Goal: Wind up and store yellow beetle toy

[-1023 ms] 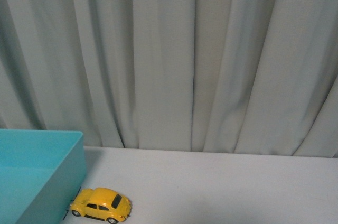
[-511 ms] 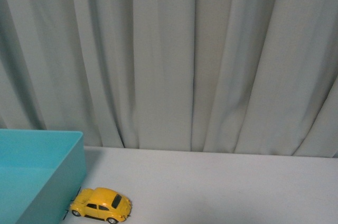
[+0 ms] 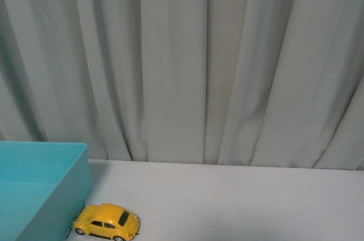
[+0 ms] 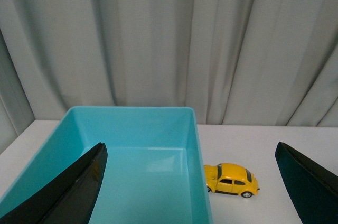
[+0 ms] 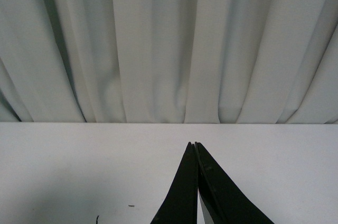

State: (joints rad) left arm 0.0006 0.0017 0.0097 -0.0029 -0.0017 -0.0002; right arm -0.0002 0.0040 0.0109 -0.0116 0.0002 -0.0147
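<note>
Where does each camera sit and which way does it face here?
Front: on the body, facing curtain across table; teal bin, yellow beetle toy beside it; no arm.
Left wrist: above the bin, facing curtain; left gripper, jaws open.
Right wrist: low over table; right gripper, jaws shut.
Shared: front and left wrist show bin and toy.

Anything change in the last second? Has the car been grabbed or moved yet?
Nothing in the scene has visibly moved, and nothing was taken hold of or let go. The yellow toy car sits as before on the table, right beside the outer side of the turquoise box. Only the front view's framing has shifted very slightly.
</note>
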